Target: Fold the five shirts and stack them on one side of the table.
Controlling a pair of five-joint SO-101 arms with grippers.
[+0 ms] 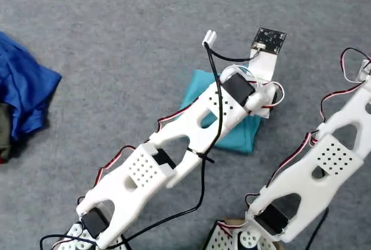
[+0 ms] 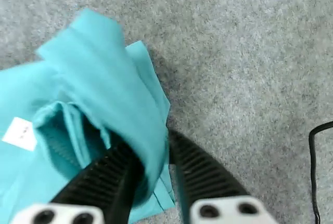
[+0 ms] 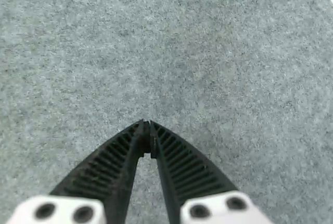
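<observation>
- Teal cotton shirt (image 1: 200, 90), partly folded into a rough square, lies right of centre on the grey felt-covered table (image 1: 116, 41), about mid-depth.
- White left arm (image 1: 145, 171) runs from the near-left base diagonally over the teal shirt; its wrist covers the shirt's middle.
- Left gripper (image 2: 153, 151): black ribbed fingers (image 2: 200, 169) pinch a raised fold of the teal shirt's edge. Cloth sits between the jaws and drapes over one finger.
- Left wrist view shows the shirt's collar opening and a small white label (image 2: 20, 133), both facing up.
- White right arm (image 1: 330, 154) stands at the near-right, well apart from the teal shirt.
- Right gripper (image 3: 145, 130): tips pressed together, nothing between them, bare grey felt under it.
- Crumpled royal-blue shirt (image 1: 23, 93) lies at the far-left table edge, unfolded, resting partly on a dark olive garment (image 1: 4, 128); can't tell what that one is.
- Black cable (image 1: 211, 105) runs along the left arm.
</observation>
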